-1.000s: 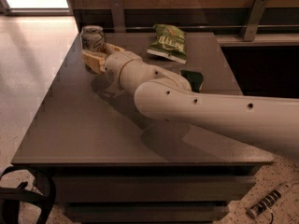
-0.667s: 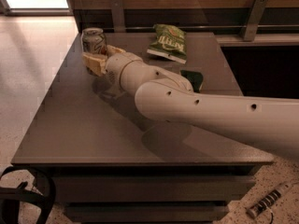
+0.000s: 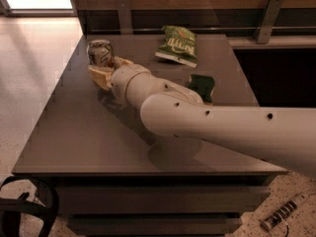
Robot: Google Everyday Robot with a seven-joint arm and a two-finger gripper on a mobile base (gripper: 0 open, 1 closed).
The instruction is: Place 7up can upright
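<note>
The 7up can point(image 3: 100, 52) stands upright at the far left of the dark table point(image 3: 84, 137), its silver top up. My gripper point(image 3: 109, 68) is right in front of and below it, with its cream fingers point(image 3: 100, 76) closed around the can's lower part. I cannot tell whether the can's base touches the table. My white arm reaches in from the lower right across the table.
A green chip bag point(image 3: 177, 44) lies at the back middle of the table. A dark green object point(image 3: 201, 85) lies beside my arm. A wooden wall with metal brackets point(image 3: 124, 14) runs behind. A power strip point(image 3: 284, 214) lies on the floor.
The can and my gripper have moved together, lower and a little toward the camera. The chip bag has not moved.
</note>
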